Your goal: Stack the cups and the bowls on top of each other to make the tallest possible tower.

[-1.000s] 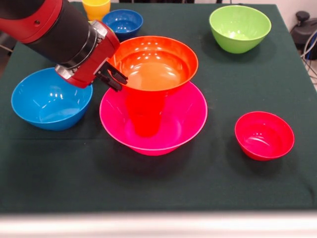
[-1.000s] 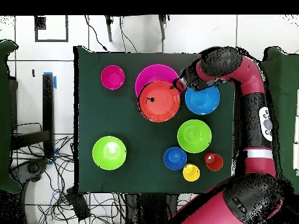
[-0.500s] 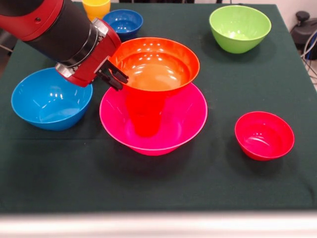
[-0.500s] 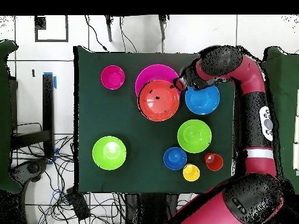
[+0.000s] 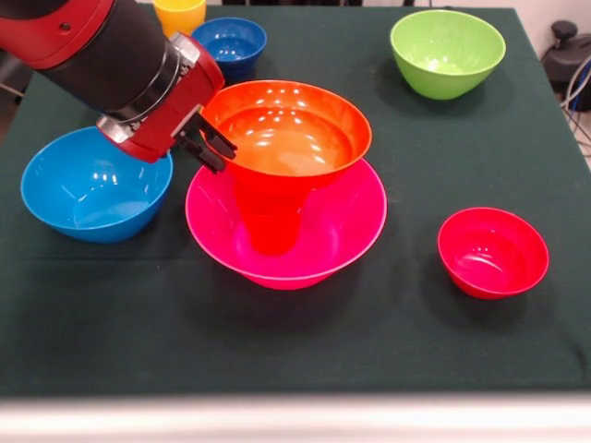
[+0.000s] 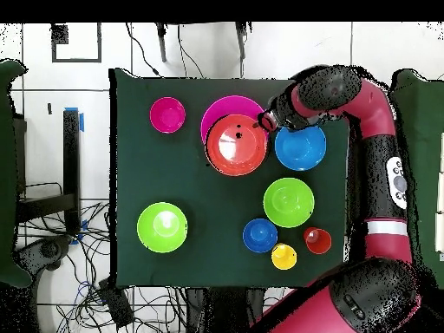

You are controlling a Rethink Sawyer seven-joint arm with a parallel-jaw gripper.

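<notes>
A large pink bowl [image 5: 355, 226] [image 6: 218, 112] stands mid-table with a red cup [image 5: 270, 226] upright inside it. An orange bowl [image 5: 291, 129] [image 6: 237, 145] rests over that cup, slightly tilted. My gripper [image 5: 215, 146] [image 6: 260, 124] is shut on the orange bowl's left rim in the front view. A light blue bowl [image 5: 92, 185] [image 6: 300, 147] sits right beside the gripper. Elsewhere on the table are a small red bowl [image 5: 492, 251] [image 6: 167, 114], a lime green bowl [image 5: 448, 51] [image 6: 162, 227], a small dark blue bowl [image 5: 229, 41] [image 6: 260, 235] and a yellow cup [image 5: 180, 14] [image 6: 284, 257].
In the overhead view a second lime green bowl [image 6: 289, 202] and another red cup [image 6: 317, 240] stand near the robot's side. The dark green cloth [image 5: 305, 341] covers the table, whose pale front edge [image 5: 295, 420] runs along the bottom of the front view.
The gripper and the orange bowl have shifted a little together; the bowl now sits slightly lower over the red cup. The other bowls and cups have not moved.
</notes>
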